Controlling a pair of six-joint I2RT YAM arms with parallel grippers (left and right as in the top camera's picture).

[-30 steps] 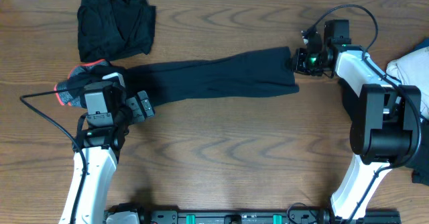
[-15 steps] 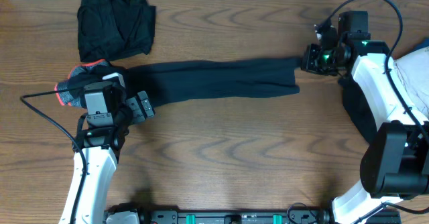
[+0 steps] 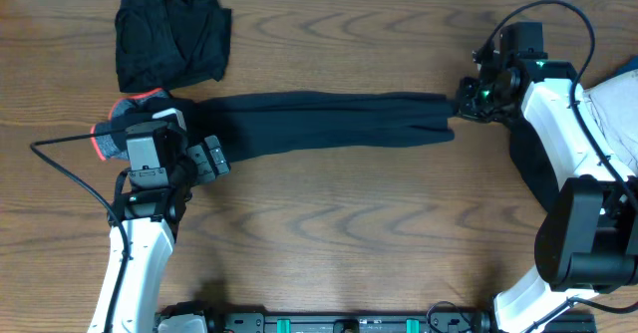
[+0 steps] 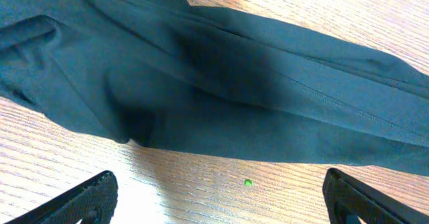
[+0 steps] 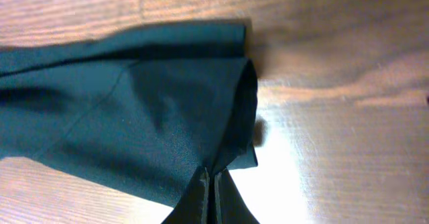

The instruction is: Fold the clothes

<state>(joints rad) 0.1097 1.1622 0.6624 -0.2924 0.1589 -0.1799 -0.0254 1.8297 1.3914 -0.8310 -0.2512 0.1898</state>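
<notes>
Item one, long black trouser piece (image 3: 319,119): it lies stretched flat across the bench (image 3: 349,223) from 9 o'clock to 3 o'clock in the overhead view, its length creased by shallow lengthwise folds. Its coral-red band (image 3: 101,142) shows at the 9 o'clock end, partly hidden under the left arm's wrist. Its 3 o'clock end stays wide and blunt. Item two, crumpled black garment (image 3: 169,34): bunched in a heap at 10 o'clock, near the far edge of the bench, just beyond the band end of the trouser piece and apart from both arms. Item three, white and blue fabric (image 3: 610,96): a pile at the 3 o'clock edge, cut off by the frame and partly behind the right arm. Item four, left tool (image 4: 218,196): its jaws stand wide, holding nothing. Its two dark fingertips (image 4: 90,196) sit at the lower corners of the left wrist view with bare bench wood between them, and the trouser fabric fills the view toward 12 o'clock. From overhead it sits at the near edge of the trouser piece, close to the band end. It does not touch the cloth. Item five, right tool (image 5: 214,196): its jaws are pressed together, pinching the hem corner of the trouser piece at the 3 o'clock end, where the fabric draws into a fold running up to the fingers.
</notes>
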